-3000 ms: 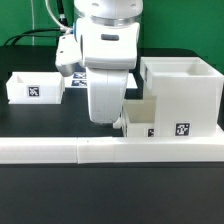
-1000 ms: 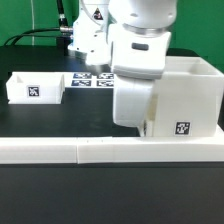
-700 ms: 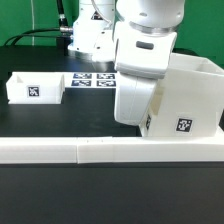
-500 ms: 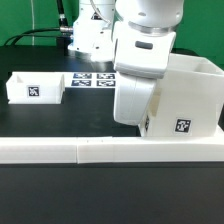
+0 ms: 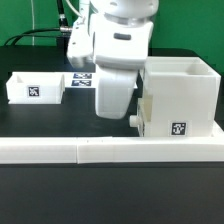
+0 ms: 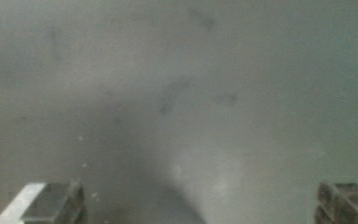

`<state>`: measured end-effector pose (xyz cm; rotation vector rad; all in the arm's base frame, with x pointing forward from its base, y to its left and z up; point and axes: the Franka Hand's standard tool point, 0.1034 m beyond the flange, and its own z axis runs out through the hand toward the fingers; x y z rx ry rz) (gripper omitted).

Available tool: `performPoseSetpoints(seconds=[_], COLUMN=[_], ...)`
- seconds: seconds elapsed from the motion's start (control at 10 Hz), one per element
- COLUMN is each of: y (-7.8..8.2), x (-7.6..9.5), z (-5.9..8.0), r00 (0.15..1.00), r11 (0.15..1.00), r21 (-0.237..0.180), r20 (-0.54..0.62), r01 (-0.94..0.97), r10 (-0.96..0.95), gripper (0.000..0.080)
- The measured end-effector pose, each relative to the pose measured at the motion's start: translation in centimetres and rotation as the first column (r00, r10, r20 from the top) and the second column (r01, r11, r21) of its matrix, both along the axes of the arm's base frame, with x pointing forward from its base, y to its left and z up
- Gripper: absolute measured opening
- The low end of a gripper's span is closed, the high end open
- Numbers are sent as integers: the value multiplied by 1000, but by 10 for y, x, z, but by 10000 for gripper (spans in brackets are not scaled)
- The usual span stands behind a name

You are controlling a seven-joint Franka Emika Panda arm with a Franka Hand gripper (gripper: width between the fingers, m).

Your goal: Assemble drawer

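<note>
The tall white drawer housing (image 5: 182,92) stands at the exterior view's right with a tag on its front. One knobbed tray sits pushed inside it; only its knob (image 5: 137,120) sticks out of the side facing the arm. The second tray (image 5: 35,87), tagged, lies apart at the exterior view's left. My gripper (image 5: 114,110) hangs just beside the housing's knob side, and its fingers are hard to make out there. In the wrist view the gripper (image 6: 197,205) is open and empty, with the fingertips (image 6: 48,205) wide apart over a blurred grey surface.
A long low white wall strip (image 5: 100,151) runs along the front of the black table. The marker board (image 5: 84,80) lies behind the arm. Cables hang at the back left.
The arm has drawn back toward the exterior view's left, off the housing. The tray that stuck out of the housing three seconds ago now sits pushed in, with its knob uncovered.
</note>
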<state>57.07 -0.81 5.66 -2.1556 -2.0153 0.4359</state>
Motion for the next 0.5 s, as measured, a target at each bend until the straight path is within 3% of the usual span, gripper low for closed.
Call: performPoseSetpoints(seconds=[0.3,0.5], y=[-20,-34], x=[-21,-54], z=[19,19], r00=[994,990], r11=[998,996], r21=[19,26], r20=[93,109], r01=[52,86], r10=[-54,-88], gripper=[649,649])
